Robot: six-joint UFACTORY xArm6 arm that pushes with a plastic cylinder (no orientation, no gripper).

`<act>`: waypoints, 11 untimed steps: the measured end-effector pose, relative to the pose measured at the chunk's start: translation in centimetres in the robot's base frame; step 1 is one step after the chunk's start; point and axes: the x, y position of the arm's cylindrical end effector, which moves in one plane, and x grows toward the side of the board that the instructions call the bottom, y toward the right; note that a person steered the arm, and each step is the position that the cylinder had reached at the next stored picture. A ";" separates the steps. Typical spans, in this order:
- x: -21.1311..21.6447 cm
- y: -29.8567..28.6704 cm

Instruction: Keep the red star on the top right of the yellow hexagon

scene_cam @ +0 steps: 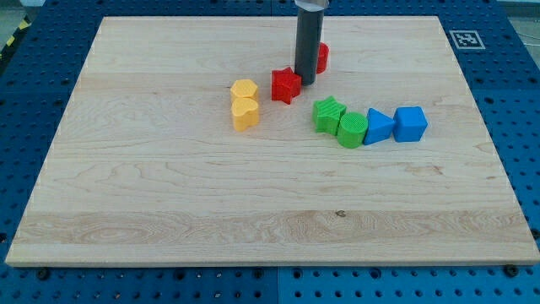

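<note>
You are seeing my tip, a bare dark rod end with no fingers to part or close, sitting just right of the red star-shaped block. That star is lying up and right of the yellow hexagonal block, near it on the pale wooden board. Another red block is peeking out behind the rod.

Red block half behind rod
</note>
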 end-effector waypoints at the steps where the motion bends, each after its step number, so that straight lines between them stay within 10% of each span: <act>1: 0.1 1.6; 11: 1.1 -1.7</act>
